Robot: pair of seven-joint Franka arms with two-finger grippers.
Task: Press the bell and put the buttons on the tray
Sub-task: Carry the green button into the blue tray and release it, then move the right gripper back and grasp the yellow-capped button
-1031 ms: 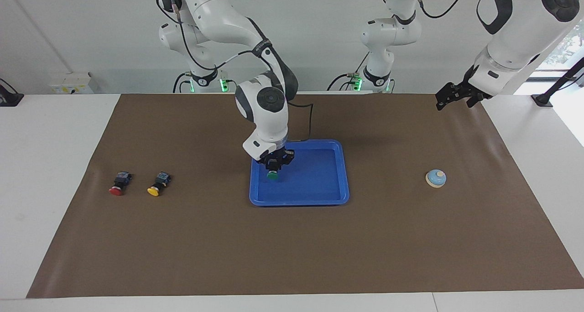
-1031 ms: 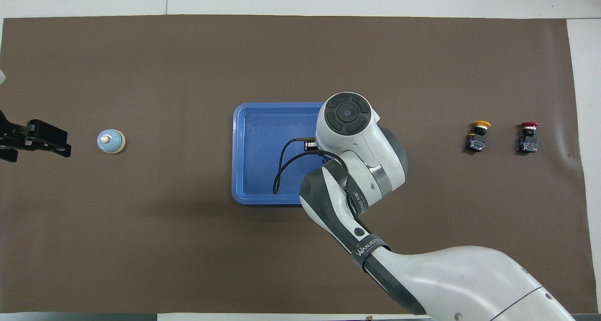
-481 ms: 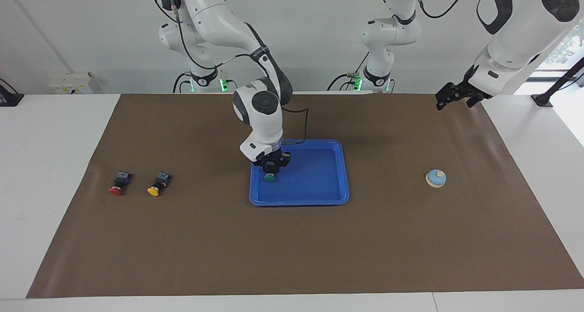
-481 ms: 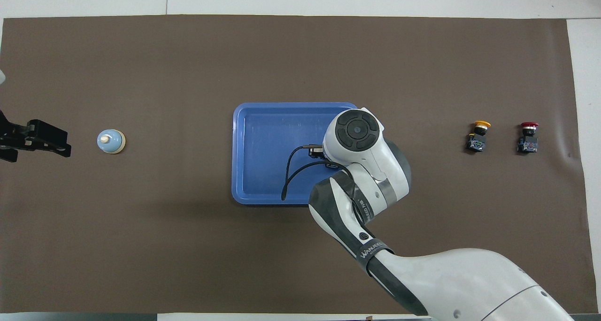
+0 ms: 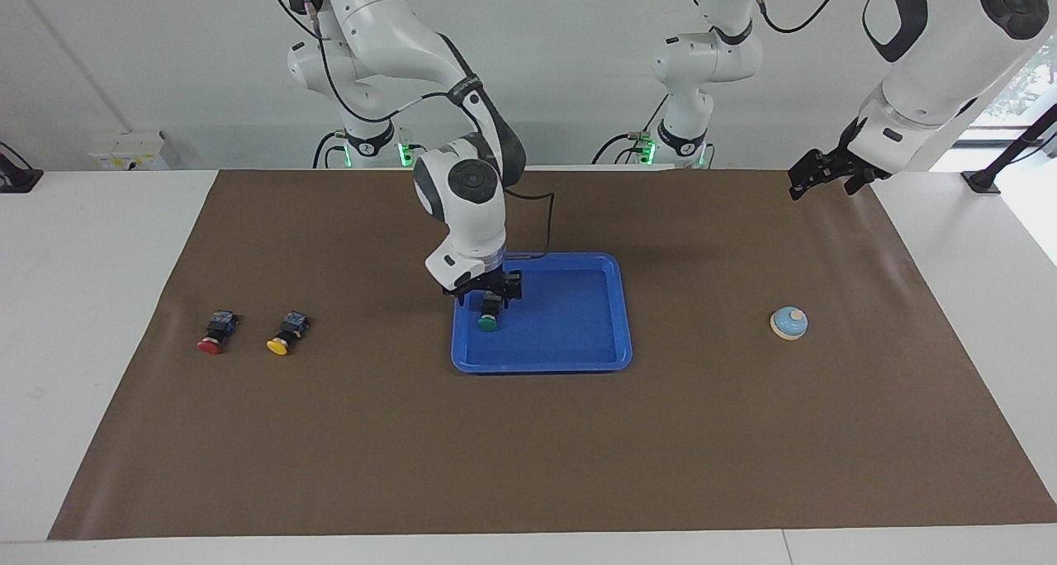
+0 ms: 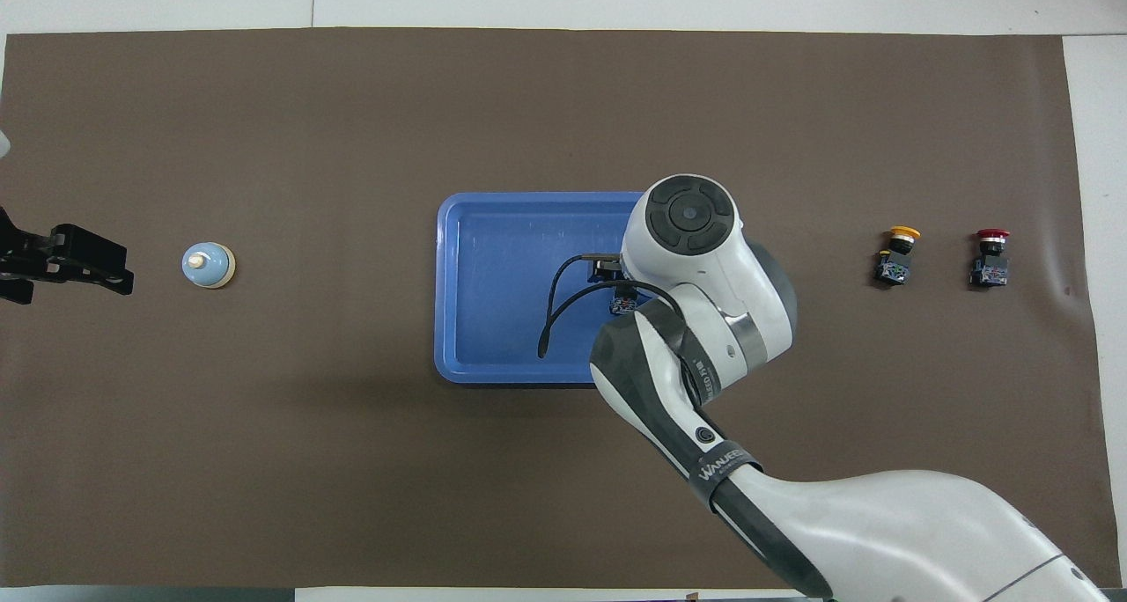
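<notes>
The green button lies in the blue tray, at the tray's end toward the right arm. My right gripper hangs just above it, open, its fingers spread to either side and clear of the cap. In the overhead view the right wrist covers that gripper, and only the green button's body peeks out. The yellow button and the red button lie side by side on the mat toward the right arm's end. The bell stands toward the left arm's end. My left gripper waits open in the air near it, holding nothing.
A brown mat covers most of the white table. The right arm's black cable loops over the tray. The bell stands beside the left gripper in the overhead view.
My right gripper has opened and let go of the green button, which now lies in the tray. The gripper has lifted a little and drifted toward the right arm's end. The left arm has not moved.
</notes>
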